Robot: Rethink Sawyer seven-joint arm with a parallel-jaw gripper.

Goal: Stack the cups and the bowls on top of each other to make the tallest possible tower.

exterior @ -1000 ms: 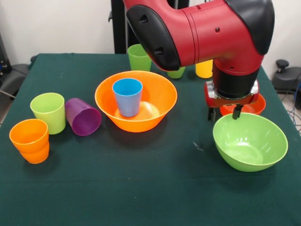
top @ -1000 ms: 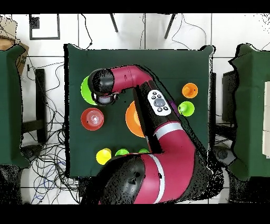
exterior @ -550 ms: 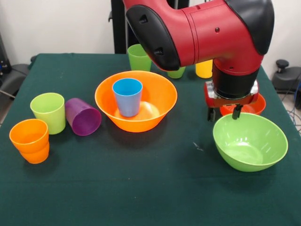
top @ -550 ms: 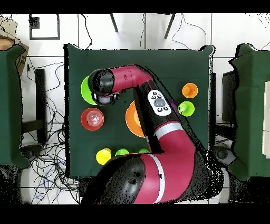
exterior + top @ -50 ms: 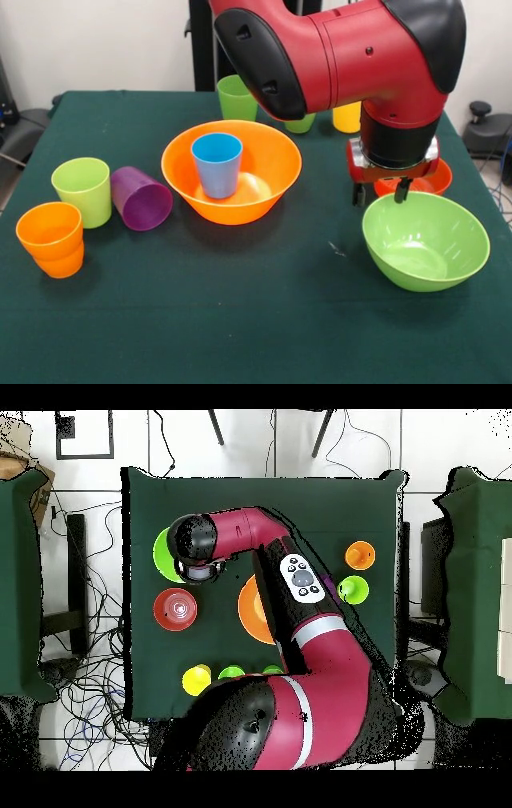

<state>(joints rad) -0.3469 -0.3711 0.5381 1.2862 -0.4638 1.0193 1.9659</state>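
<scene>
My gripper [image 5: 382,192] hangs open just above the far rim of the large lime-green bowl [image 5: 426,240], with nothing between its fingers. Behind it sits the small red-orange bowl [image 5: 438,178], partly hidden by the wrist. A blue cup [image 5: 217,164] stands upright inside the large orange bowl [image 5: 232,172] at mid-table. At the left are a lime cup [image 5: 82,190], a purple cup [image 5: 140,198] lying on its side, and an orange cup [image 5: 50,238]. In the overhead view the arm covers the lime-green bowl [image 5: 163,554] at one side.
Along the far edge stand a darker green cup [image 5: 236,98], a green cup [image 5: 301,123] and a yellow cup [image 5: 347,117], all partly hidden by the arm. The green table cloth [image 5: 240,320] covers the table. Black feet of my stand show at both sides.
</scene>
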